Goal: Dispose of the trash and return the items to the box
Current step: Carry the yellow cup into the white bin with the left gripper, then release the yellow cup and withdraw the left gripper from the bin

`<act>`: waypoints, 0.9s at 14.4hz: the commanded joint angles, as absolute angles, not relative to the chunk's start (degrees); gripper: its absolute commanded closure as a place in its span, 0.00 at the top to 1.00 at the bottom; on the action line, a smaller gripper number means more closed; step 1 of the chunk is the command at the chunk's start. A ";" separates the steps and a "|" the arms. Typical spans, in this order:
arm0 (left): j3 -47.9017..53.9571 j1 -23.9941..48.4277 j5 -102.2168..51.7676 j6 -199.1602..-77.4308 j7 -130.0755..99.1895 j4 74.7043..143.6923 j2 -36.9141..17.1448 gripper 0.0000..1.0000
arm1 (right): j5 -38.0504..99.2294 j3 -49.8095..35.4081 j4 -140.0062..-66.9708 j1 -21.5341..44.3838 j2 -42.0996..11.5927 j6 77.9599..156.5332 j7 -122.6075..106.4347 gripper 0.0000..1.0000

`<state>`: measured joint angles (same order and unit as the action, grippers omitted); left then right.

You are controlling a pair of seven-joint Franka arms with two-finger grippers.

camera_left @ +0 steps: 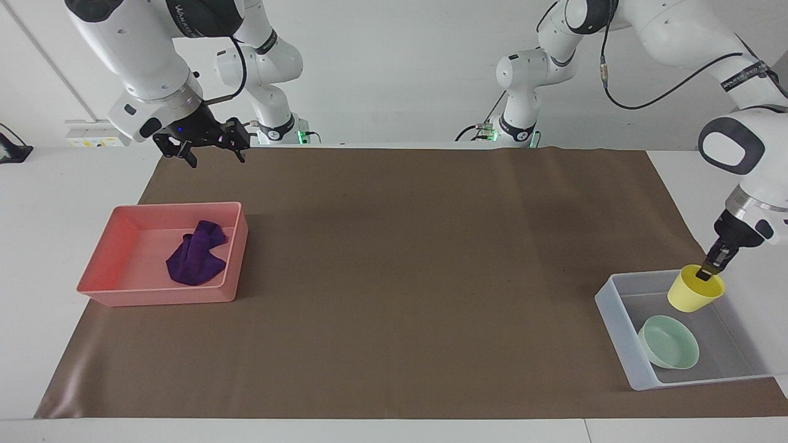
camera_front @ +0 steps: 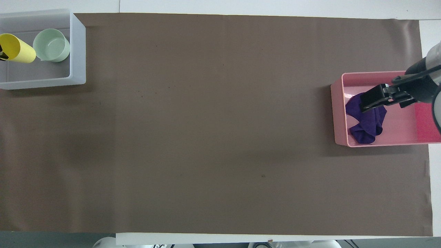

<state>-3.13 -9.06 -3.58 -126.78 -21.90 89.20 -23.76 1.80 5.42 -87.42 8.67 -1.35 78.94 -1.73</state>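
Observation:
The purple cloth wad (camera_left: pixel 196 254) lies in the pink tray (camera_left: pixel 123 221), also in the overhead view (camera_front: pixel 365 124). My right gripper (camera_left: pixel 214 156) is open and empty, raised high above the tray's robot-side end; in the overhead view (camera_front: pixel 386 99) it covers part of the cloth. My left gripper (camera_left: pixel 709 271) is shut on the rim of the yellow cup (camera_left: pixel 694 291) and holds it tilted over the translucent box (camera_left: pixel 615 311). The mint-green bowl (camera_left: pixel 668 342) sits in the box. The overhead view shows cup (camera_front: pixel 18 49), bowl (camera_front: pixel 51 45) and box (camera_front: pixel 78 51).
A brown mat (camera_left: pixel 400 277) covers the table between the tray and the box. The white table shows around the mat's edges. The box stands at the left arm's end, the pink tray (camera_front: pixel 339 113) at the right arm's end.

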 commanded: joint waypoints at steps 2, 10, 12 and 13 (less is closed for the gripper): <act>-2.37 -8.00 -5.71 -129.55 -21.62 83.68 -31.01 0.00 | 2.02 5.36 -88.50 8.44 -0.35 78.75 -1.93 0.99; -2.37 -6.86 -5.19 -131.22 -20.83 83.32 -32.34 0.01 | 2.02 5.36 -88.59 8.17 3.51 78.49 -2.02 0.99; -2.37 -6.68 -5.18 -133.58 -20.74 83.58 -32.34 0.66 | 2.02 5.36 -88.59 8.17 3.52 78.49 -2.02 0.99; -2.46 -6.51 -4.92 -133.85 -20.83 83.58 -32.34 0.92 | 2.02 5.45 -88.59 8.17 3.52 78.49 -2.02 0.99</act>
<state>-1.88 -7.17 -4.84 -132.15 -21.53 84.90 -31.20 1.80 5.49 -87.51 8.64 2.98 78.62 -1.73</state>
